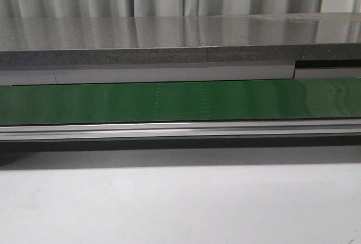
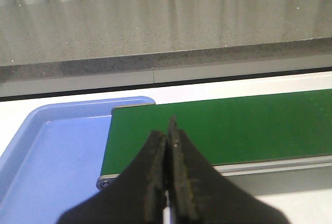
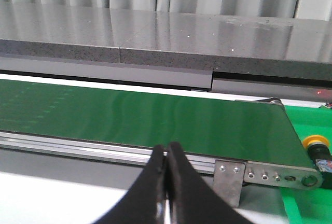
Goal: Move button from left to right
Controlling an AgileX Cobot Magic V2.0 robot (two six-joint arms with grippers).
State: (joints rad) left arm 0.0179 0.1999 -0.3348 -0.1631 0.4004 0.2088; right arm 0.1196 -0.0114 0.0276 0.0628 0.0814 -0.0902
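The button [image 3: 316, 148] shows only in the right wrist view: a yellow-orange round cap on a black body with a red and blue mark, lying on a green surface just past the right end of the conveyor. My right gripper [image 3: 167, 149] is shut and empty, in front of the conveyor rail, well to the left of the button. My left gripper [image 2: 167, 130] is shut and empty, in front of the left end of the green belt [image 2: 218, 128]. Neither gripper nor the button shows in the front view.
The green conveyor belt [image 1: 180, 101] runs across with an aluminium rail [image 1: 180, 129] in front. A blue tray [image 2: 52, 151] sits at the belt's left end, nothing visible in it. A grey stone counter [image 1: 169, 40] stands behind. A metal bracket [image 3: 227, 176] hangs near the belt's right end.
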